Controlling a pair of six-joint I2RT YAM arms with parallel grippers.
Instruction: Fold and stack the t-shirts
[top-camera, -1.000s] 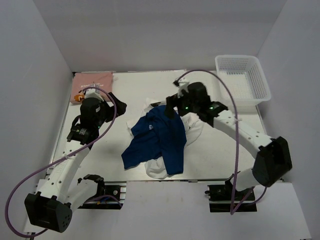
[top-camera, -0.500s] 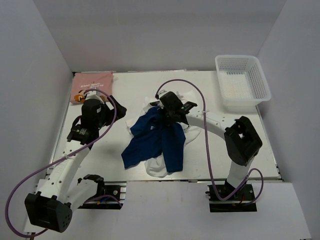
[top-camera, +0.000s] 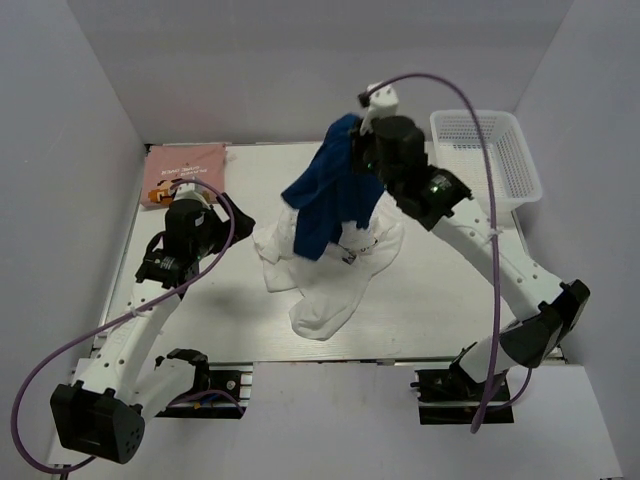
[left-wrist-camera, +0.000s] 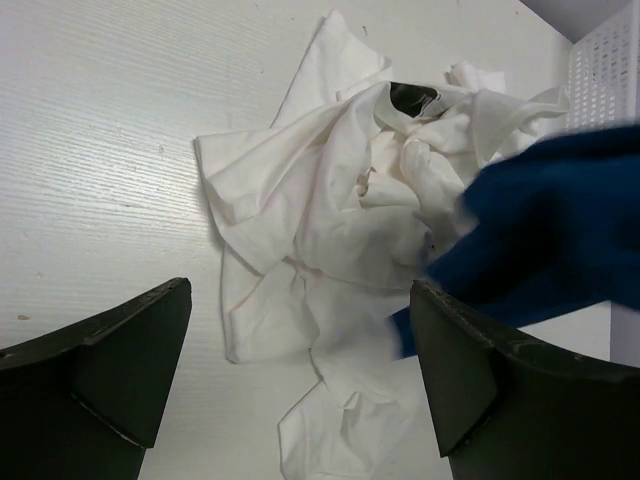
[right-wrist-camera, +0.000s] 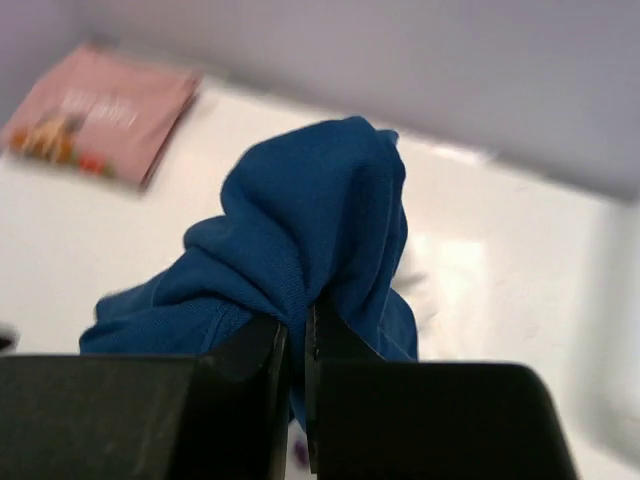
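Note:
My right gripper (top-camera: 360, 150) (right-wrist-camera: 298, 340) is shut on the navy blue t-shirt (top-camera: 325, 195) (right-wrist-camera: 310, 220) and holds it lifted above the table, the cloth hanging down in a bunch. Under it a crumpled white t-shirt (top-camera: 325, 270) (left-wrist-camera: 330, 210) lies spread on the table's middle. The navy cloth (left-wrist-camera: 545, 230) also hangs at the right of the left wrist view. A folded pink t-shirt (top-camera: 183, 170) (right-wrist-camera: 95, 115) lies flat at the back left corner. My left gripper (top-camera: 232, 215) (left-wrist-camera: 300, 385) hovers open left of the white t-shirt, nothing between its fingers.
A white plastic lattice basket (top-camera: 490, 160) stands at the back right corner. White walls close in the table (top-camera: 440, 310) on three sides. The left arm's purple cable (top-camera: 60, 360) loops down at the near left.
My right gripper closed on the navy t-shirt and lifted it up and back off the white one, which now lies mostly uncovered. The left arm has not moved.

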